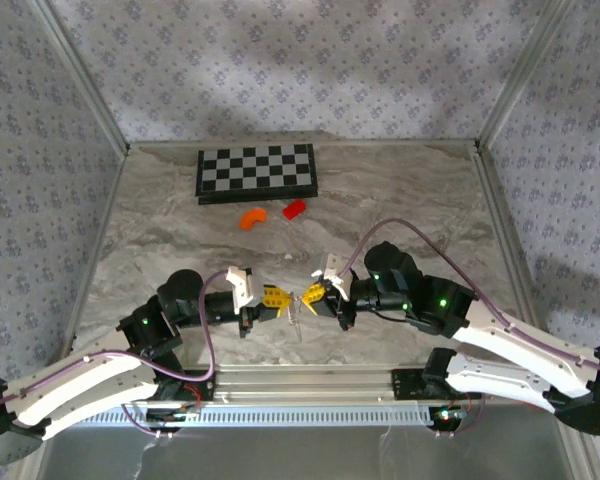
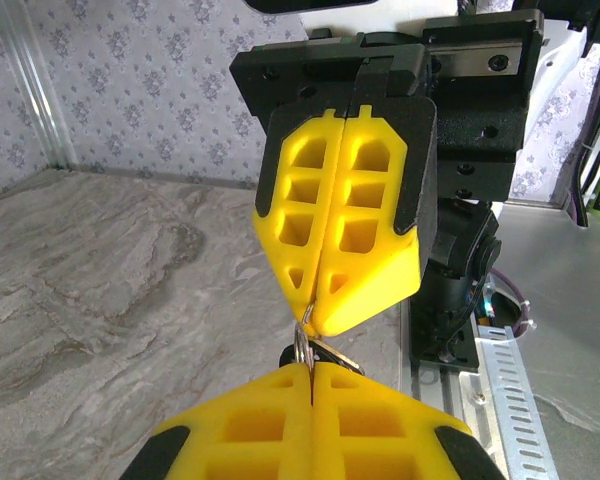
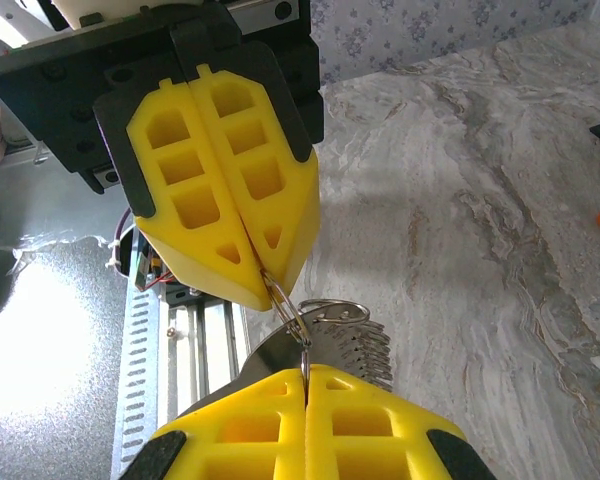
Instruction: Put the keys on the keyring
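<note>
Both grippers meet tip to tip above tabletop (image 1: 410,190), near middle of its near edge. Left gripper (image 1: 280,300) pressed together, pinching thin silvery keyring (image 3: 283,300) loop at its fingertips. Right gripper (image 1: 308,298) pressed together, pinching keys (image 3: 365,345), ridged metal showing just beside its fingertips. Keyring and keys touching, held off tabletop. Checkerboard (image 1: 257,172) near far edge; orange piece (image 1: 252,217) and red block (image 1: 295,208) just in front of it.

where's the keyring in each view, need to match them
top external: keyring hangs low centre, between left gripper and right gripper.
left wrist: keyring low centre, where the yellow tips meet.
right wrist: keyring low centre, at the same pinch.
shared landmark: the yellow tips closed on it.
</note>
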You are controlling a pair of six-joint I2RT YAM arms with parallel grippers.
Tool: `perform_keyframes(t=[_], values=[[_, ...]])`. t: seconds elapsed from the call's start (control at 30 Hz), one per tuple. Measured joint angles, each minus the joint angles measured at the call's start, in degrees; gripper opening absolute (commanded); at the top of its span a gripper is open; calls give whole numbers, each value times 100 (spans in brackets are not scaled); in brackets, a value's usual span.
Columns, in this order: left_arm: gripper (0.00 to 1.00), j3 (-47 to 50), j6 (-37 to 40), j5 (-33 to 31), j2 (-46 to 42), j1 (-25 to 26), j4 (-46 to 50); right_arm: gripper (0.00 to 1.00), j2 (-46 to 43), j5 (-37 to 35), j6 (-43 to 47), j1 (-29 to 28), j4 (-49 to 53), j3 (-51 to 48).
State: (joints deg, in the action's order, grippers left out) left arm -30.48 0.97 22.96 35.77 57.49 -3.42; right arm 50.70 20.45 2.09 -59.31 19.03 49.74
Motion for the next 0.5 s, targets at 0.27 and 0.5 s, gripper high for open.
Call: perform_keyframes(t=[0.27,0.5], values=[[0,0,-2,-2,2,0,-26,0,22,2,-20,9,-50,-11],[0,0,-2,-2,15,0,-33,0,33,50,-20,9,-170,-33]])
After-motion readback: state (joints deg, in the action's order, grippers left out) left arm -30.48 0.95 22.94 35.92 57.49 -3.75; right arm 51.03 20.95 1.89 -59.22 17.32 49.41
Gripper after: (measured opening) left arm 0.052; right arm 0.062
